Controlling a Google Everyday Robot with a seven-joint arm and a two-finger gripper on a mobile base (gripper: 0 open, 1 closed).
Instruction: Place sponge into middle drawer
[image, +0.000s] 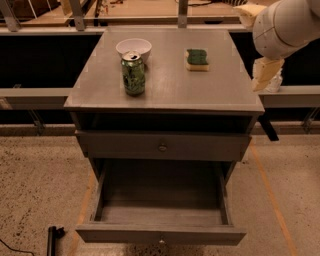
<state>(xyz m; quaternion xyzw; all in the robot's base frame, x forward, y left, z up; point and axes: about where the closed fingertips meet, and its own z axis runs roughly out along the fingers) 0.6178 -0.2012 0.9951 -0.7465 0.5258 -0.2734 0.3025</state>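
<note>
The sponge (197, 58), dark green on a pale yellow body, lies flat on the right rear part of the grey cabinet top (170, 87). The middle drawer (160, 212) is pulled out and its wide shallow tray holds nothing. My gripper (263, 71) hangs at the upper right, beyond the cabinet's right edge, to the right of the sponge and not touching it. It holds nothing that I can see.
A green can (133, 73) stands on the left part of the top, with a white bowl (133, 48) just behind it. A shut knobbed drawer front (162, 146) sits above the open drawer. A dark tool (52, 239) lies on the floor at the lower left.
</note>
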